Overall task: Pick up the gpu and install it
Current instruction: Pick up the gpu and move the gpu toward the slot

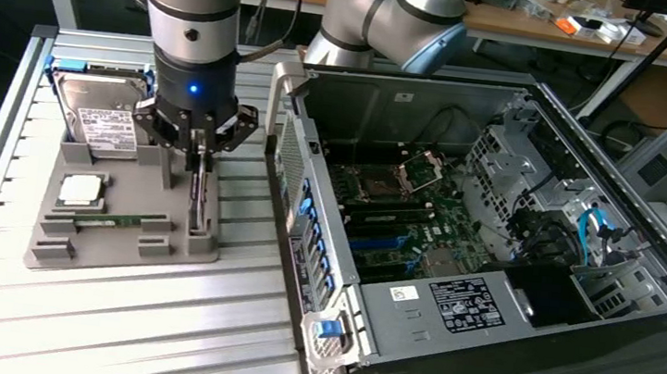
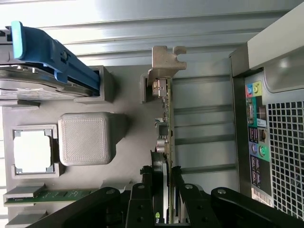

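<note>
The gripper (image 1: 197,150) (image 2: 166,167) is clamped on the gpu (image 1: 196,196) (image 2: 166,109). In the wrist view its two black fingers (image 2: 157,164) lie against both faces of the thin card, and no gap can be seen between them and the card. The arm comes straight down from above, and the hold is on the upper edge of the card. The gpu stands on its long edge, upright, with its lower edge in a slot of the gray holder tray (image 1: 115,255) (image 2: 124,167). Its metal bracket (image 2: 166,59) is at the end that is far from the fingers in the wrist view. Also on the tray, towards the exterior view's left from the card, are a green memory stick (image 1: 119,219) (image 2: 61,194) standing on its long edge, a square silver processor (image 1: 81,187) (image 2: 31,151) in its own pocket, and a hard drive (image 1: 105,121) (image 2: 33,83) with a white label that sits in a blue carrier (image 2: 47,47). The tray rests on a table of metal slats (image 1: 107,335) (image 2: 142,28). Just beside the tray, on the exterior view's right, an opened computer case (image 1: 308,194) (image 2: 280,133) lies on its side with the motherboard (image 1: 404,222) facing up.
</note>
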### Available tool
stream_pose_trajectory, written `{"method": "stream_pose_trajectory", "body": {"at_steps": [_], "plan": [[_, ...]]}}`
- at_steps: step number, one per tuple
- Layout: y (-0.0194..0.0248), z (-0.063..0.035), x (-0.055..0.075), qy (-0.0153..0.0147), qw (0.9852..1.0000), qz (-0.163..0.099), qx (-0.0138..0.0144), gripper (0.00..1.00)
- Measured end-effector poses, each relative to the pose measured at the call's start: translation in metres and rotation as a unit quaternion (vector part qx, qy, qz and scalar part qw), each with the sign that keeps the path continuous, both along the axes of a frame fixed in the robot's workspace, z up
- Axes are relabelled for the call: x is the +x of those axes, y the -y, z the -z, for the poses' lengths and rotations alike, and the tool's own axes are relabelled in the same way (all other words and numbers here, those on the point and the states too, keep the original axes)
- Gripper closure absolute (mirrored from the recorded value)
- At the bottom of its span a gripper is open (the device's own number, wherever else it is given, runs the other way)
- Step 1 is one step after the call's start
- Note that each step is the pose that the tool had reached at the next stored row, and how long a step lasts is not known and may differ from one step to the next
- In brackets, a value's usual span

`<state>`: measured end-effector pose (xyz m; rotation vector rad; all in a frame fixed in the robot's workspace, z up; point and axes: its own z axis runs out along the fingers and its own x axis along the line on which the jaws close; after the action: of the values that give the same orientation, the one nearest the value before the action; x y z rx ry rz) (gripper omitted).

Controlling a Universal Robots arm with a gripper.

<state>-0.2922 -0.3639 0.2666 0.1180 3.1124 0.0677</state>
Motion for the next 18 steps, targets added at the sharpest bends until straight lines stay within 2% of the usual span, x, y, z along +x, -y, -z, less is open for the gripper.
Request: {"method": "stream_pose_trajectory", "body": {"at_steps": [18], "plan": [[0.0000,-0.0171,0.000,0.0000,1.0000,0.000,0.0007,0.73]]}}
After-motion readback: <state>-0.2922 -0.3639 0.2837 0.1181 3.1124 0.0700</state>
